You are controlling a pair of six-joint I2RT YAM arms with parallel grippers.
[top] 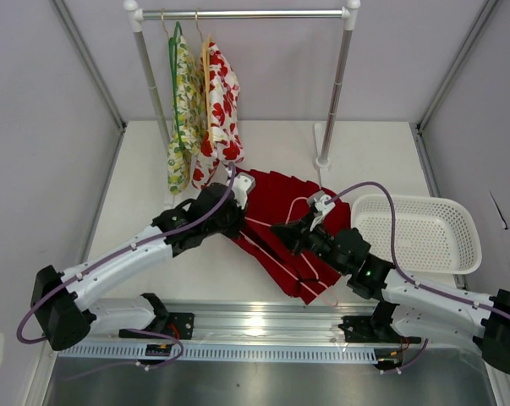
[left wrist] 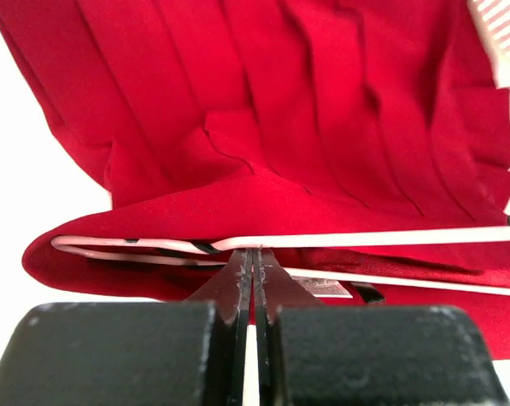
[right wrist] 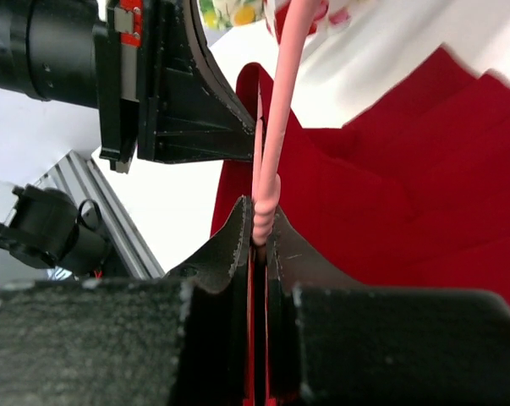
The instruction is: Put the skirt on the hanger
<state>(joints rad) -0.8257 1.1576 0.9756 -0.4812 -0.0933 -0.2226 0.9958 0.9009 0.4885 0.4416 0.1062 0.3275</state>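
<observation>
The deep red pleated skirt [top: 290, 201] is held up by its waistband end over the table in the middle. The pale pink wire hanger [left wrist: 390, 238] lies across its waistband end, partly under the fabric, and a small white label [left wrist: 322, 288] shows below the wire. My left gripper [top: 240, 222] is shut on the skirt's waistband edge [left wrist: 253, 251], right at the hanger wire. My right gripper [top: 281, 230] is shut on the hanger's twisted neck [right wrist: 265, 211]. The wire [right wrist: 276, 127] runs away from the jaws toward the left gripper's fingers [right wrist: 225, 118]. The two grippers are close together.
A clothes rack [top: 326, 127] stands at the back, with a yellow-green floral garment on a green hanger [top: 181, 101] and a white red-print garment on an orange hanger [top: 221, 106]. A white basket [top: 415, 203] sits at the right. A metal rail [top: 255, 315] runs along the near edge.
</observation>
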